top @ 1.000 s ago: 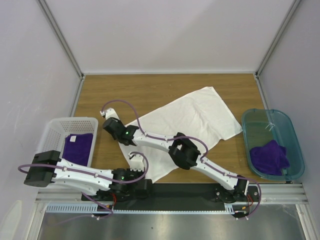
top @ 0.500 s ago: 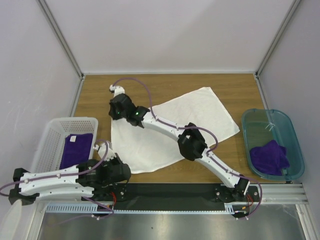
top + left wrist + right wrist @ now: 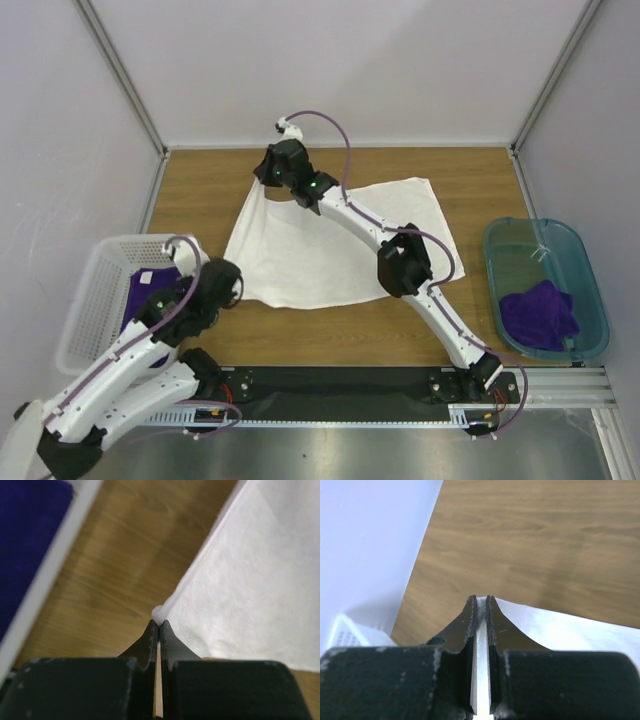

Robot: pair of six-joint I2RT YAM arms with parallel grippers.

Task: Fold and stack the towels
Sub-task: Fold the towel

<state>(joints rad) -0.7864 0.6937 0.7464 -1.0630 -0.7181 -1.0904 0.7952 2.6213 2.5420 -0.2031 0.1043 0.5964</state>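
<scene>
Clamped on far-left corner of white towel with right gripper, cloth pinched between jaws, beyond and right of white basket. Closed fully with left gripper, tips pinching the towel's near-left corner, just right of basket. Spread mostly flat on table, right of basket. Purple towel inside basket. Second purple towel in teal bin, well right of basket.

Light wooden surface, plain pale walls on three sides, slim metal posts in the corners, black rail along the near edge, soft even light
</scene>
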